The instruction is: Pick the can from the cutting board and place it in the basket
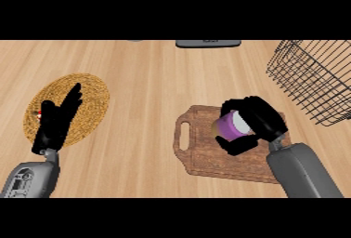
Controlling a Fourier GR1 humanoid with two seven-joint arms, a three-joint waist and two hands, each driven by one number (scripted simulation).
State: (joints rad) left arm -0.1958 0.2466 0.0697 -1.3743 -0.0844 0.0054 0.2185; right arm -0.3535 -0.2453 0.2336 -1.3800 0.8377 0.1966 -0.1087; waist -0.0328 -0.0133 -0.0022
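Observation:
A purple can (231,126) with a pale lid is over the brown wooden cutting board (205,153); I cannot tell whether it still touches the board. My right hand (259,122) is curled round it, fingers over the top and thumb below. The black wire basket (312,76) stands at the far right, up and to the right of that hand. Over at the left, my left hand (58,121) is open with its fingers straight, above a round woven mat (89,100).
A small red and white object (40,116) lies on the woven mat, partly hidden by my left hand. A dark grey object (208,43) sits at the counter's far edge. Bare wooden counter (147,93) lies between the mat and the board.

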